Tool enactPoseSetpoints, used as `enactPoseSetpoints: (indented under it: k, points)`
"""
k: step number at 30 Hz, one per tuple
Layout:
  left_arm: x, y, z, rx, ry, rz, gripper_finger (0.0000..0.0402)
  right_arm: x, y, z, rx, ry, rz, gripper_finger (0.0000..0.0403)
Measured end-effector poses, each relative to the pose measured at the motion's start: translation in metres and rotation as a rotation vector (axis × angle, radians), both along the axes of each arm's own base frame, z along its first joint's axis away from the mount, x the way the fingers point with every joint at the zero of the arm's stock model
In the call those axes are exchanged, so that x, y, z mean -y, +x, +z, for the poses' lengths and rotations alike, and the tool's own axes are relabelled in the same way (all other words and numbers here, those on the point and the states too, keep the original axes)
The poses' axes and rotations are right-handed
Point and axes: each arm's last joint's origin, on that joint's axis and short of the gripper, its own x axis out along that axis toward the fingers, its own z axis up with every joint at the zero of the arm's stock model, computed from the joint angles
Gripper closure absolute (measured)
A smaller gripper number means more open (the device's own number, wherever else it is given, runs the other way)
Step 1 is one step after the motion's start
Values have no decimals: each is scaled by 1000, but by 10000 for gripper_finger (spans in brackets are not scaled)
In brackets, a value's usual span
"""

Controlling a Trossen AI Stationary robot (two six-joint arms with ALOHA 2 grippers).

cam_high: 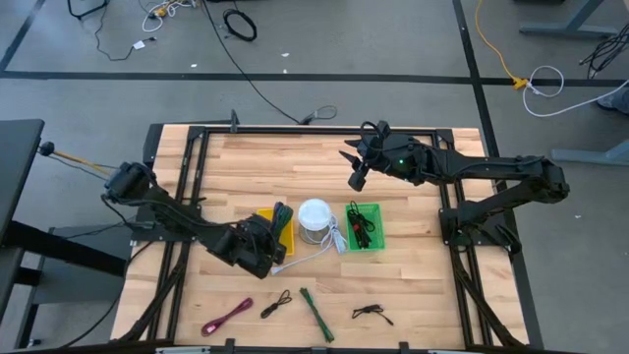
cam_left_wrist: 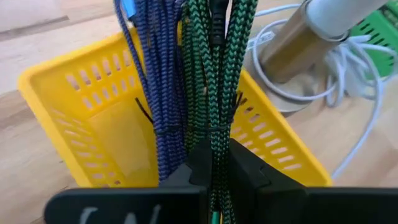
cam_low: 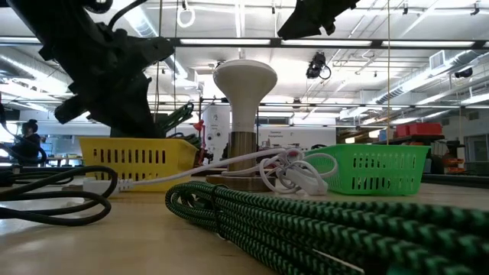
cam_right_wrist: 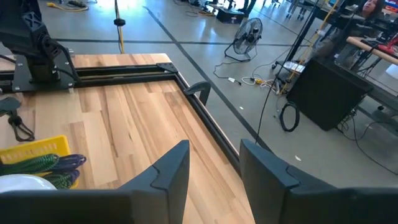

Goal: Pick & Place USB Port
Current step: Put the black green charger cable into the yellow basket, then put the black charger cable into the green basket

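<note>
A wooden table carries a yellow basket, a white lamp and a green basket. Nearer its front edge, a pink cable, a green cable and two black cables are laid.

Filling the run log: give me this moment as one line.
left claw: shut on green cable over yellow basket | right claw: open, raised, empty | green basket: holds cables

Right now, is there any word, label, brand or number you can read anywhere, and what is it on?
None can be read.
Pale marks on the left hand, low in its wrist view: cut off, unreadable.
Yellow basket, green basket, white lamp: no print seen.
Signs in the room behind: too small.
</note>
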Motion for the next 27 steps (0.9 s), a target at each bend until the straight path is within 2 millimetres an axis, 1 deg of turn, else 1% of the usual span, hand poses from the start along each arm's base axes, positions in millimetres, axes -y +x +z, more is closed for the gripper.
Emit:
enactPoseSetpoints:
  k: [4, 10, 15, 20, 23, 27]
  points:
    - [-4, 1, 0, 5, 6, 21, 370, 0, 0, 0, 0, 1, 2, 261]
    - [-4, 1, 0, -1, -4, 23, 302, 0, 0, 0, -3, 1, 0, 261]
    - [-3, 2, 0, 3, 2, 8, 267, 3, -1, -1, -7, 2, -10, 261]
    - [-4, 3, 6, 16, 61, -39, 255, 4, -1, -5, -19, 5, -9, 261]
    - [-6, 0, 15, 20, 92, -73, 255, 4, -1, -10, -35, 7, -8, 261]
    - [-9, -6, 34, 37, 134, -148, 262, 4, -2, -14, -47, 9, -8, 261]
